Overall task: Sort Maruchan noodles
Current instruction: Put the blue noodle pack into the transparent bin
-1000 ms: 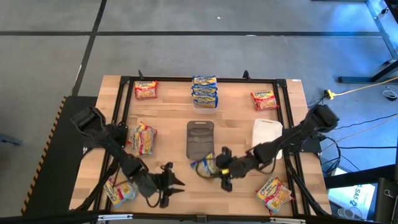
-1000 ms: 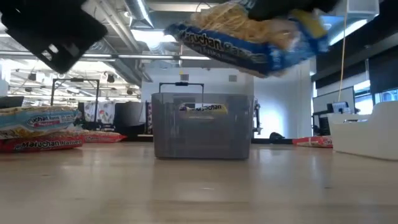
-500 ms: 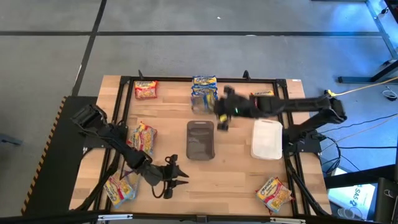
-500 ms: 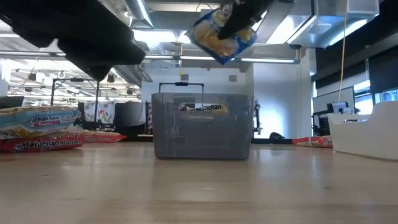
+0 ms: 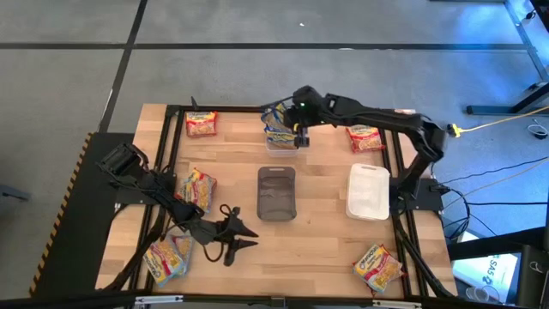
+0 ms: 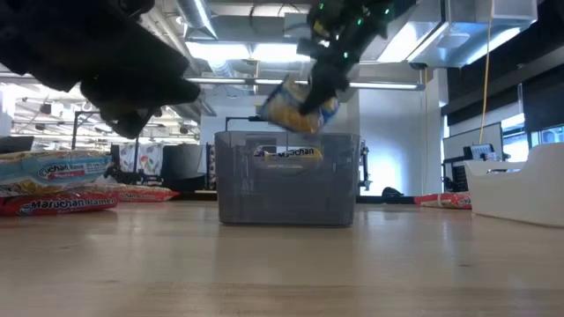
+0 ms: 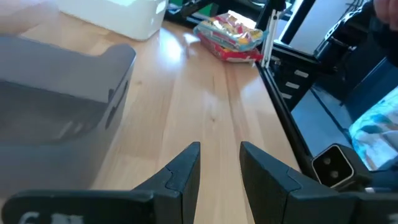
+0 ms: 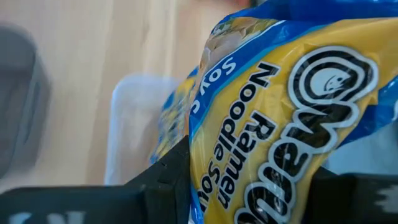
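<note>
The Maruchan noodles are spread over the wooden table (image 5: 326,249), and one blue-and-yellow packet (image 5: 280,112) hangs in the right gripper (image 5: 298,129), whose fingers are clenched on it. In the right wrist view that packet (image 8: 280,118) fills the picture between the two dark fingers, its ramen lettering plain to read. The right arm reaches across the far side of the table toward twelve o'clock, and the held packet hangs over the clear plastic tub (image 5: 281,142) at twelve o'clock, where a stack of blue packets (image 5: 276,132) already lies. In the low view the packet (image 6: 298,107) hangs in the air above and beyond the grey plastic basket (image 6: 287,179).

That basket (image 5: 276,192) stands at the table's centre, with a white bin (image 5: 369,190) to its three o'clock side. A red-labelled packet (image 5: 202,124) lies at eleven o'clock, another (image 5: 364,136) at one o'clock. A pile of packets (image 5: 196,189) sits at nine o'clock, two packets (image 5: 167,258) at seven o'clock and two more (image 5: 378,265) at five o'clock.

The left gripper (image 5: 241,239) hovers low near six o'clock, a little toward seven, holding nothing. Its fingers (image 7: 184,171) stand slightly apart over bare wood in the left wrist view, with the basket's grey wall (image 7: 56,81) beside them and the five o'clock packets (image 7: 230,36) farther off.
</note>
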